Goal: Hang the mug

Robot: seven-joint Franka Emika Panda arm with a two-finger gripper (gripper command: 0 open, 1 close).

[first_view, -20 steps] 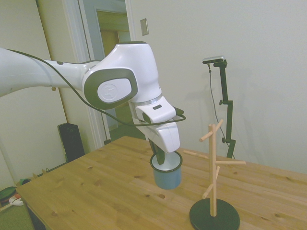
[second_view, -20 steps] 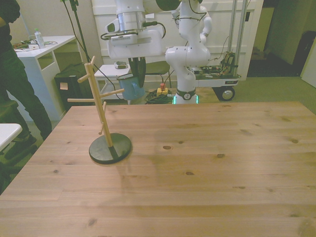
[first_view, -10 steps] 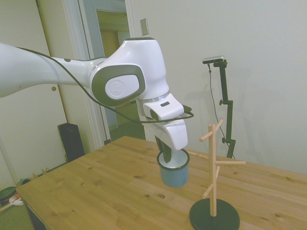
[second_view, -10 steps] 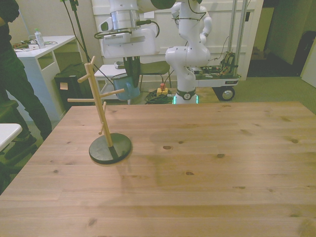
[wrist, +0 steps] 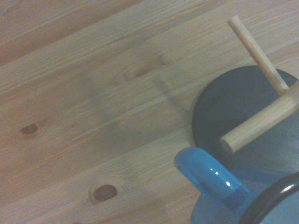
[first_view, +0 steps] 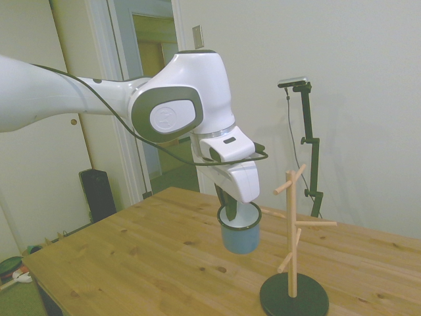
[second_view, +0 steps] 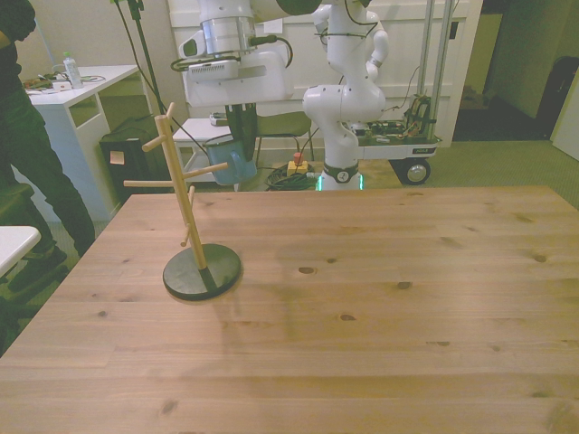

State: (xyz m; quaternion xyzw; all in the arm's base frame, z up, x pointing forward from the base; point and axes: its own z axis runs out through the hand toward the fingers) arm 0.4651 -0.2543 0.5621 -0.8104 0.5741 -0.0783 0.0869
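Carried closer to the rack (first_view: 292, 245) now, mug (first_view: 239, 232) clamped by its rim in closed fingers (first_view: 230, 212), off the worktop (first_view: 131, 263). Handle (wrist: 210, 177) near a peg (wrist: 257, 125); hooking looks imminent.

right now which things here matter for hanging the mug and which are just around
For the job:
- mug, held off the table
- tool, shut on the mug
- peg stand

Just around:
- table
- person at the front view's left
- white desk with a bottle
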